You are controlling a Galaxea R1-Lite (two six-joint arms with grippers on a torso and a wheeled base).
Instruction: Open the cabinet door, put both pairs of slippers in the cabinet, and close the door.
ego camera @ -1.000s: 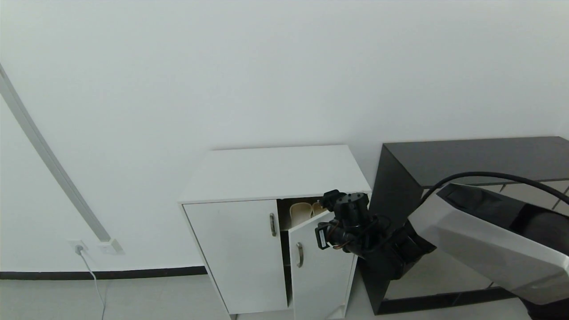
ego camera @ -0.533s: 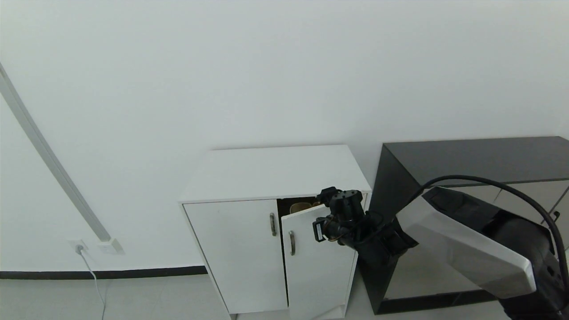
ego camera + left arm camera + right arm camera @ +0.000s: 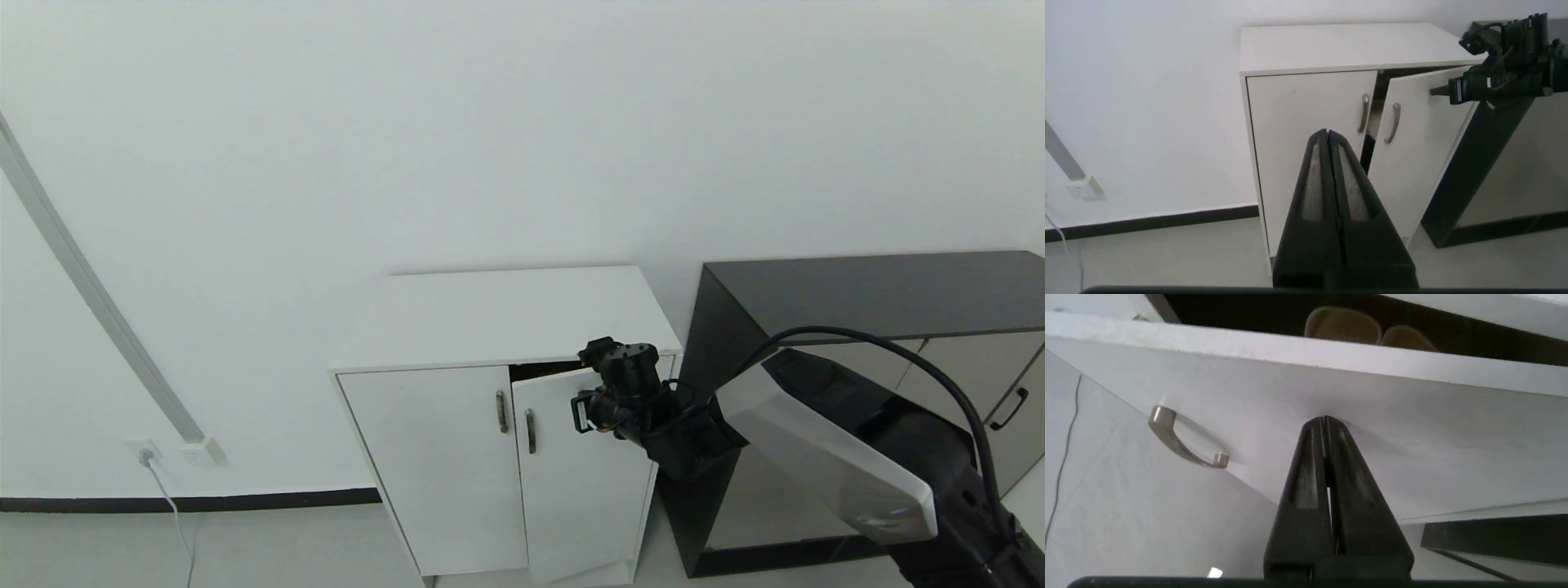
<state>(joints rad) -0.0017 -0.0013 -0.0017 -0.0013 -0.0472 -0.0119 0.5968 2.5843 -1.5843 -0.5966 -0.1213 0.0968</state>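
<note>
A white cabinet (image 3: pixel 506 314) stands against the wall. Its left door (image 3: pixel 433 465) is closed and its right door (image 3: pixel 571 490) stands slightly ajar, with a dark gap along the top edge. My right gripper (image 3: pixel 580 412) is shut, its tips pressed against the right door's face (image 3: pixel 1325 420) beside the metal handle (image 3: pixel 1188 445). Through the gap above the door, the tops of beige slippers (image 3: pixel 1343 322) show inside the cabinet. My left gripper (image 3: pixel 1328 135) is shut on nothing and held back from the cabinet front (image 3: pixel 1306 147).
A black sideboard (image 3: pixel 857 290) stands close against the cabinet's right side. On the wall to the left are a slanted conduit (image 3: pixel 90 286) and a socket with a cable (image 3: pixel 145 457). Bare floor lies in front of the cabinet.
The right door has swung from well ajar to almost closed with my right gripper against it. In the head view the slippers have passed out of sight behind the door.
</note>
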